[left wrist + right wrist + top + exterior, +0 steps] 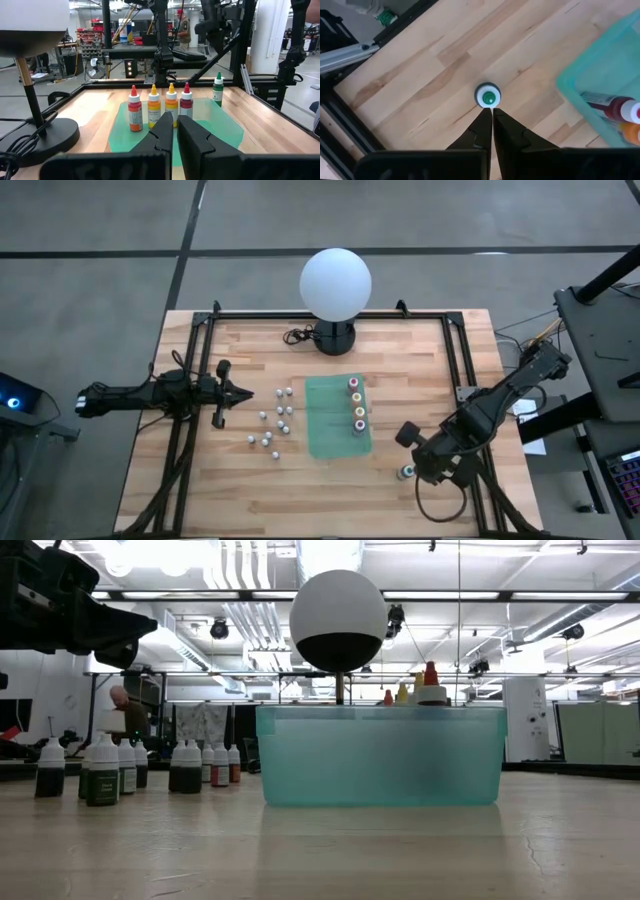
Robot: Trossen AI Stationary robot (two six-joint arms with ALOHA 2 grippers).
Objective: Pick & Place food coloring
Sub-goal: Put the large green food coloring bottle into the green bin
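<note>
Globe lamp [335, 280] stands at the table's far edge, its cord coiled just beside the base. A translucent teal bin [338, 416] sits mid-table with four bottles [357, 404] in a row along its right side, tops pink, yellow, orange, red. A cluster of small white-capped bottles [272, 420] stands on the bare wood left of the bin, between it and the left gripper [243, 393].

The green-topped bottle [406, 473] stands alone on the table, right of the bin and near the front edge. The right gripper [491, 114] hangs over it, jaws clenched, tips well above the cap, nothing grasped. Left gripper is also clenched and empty, aimed level at the bin.

The low view shows the bin's walls and the dark liquid in the small bottles — from above it reads as a flat mat. It also shows a person far back in the room. The left wrist view shows the bin's bottles in profile [160, 107], the right wrist view the green cap and a corner of the bin from above.

All bottles upright — long axis vertical, tips up.
</note>
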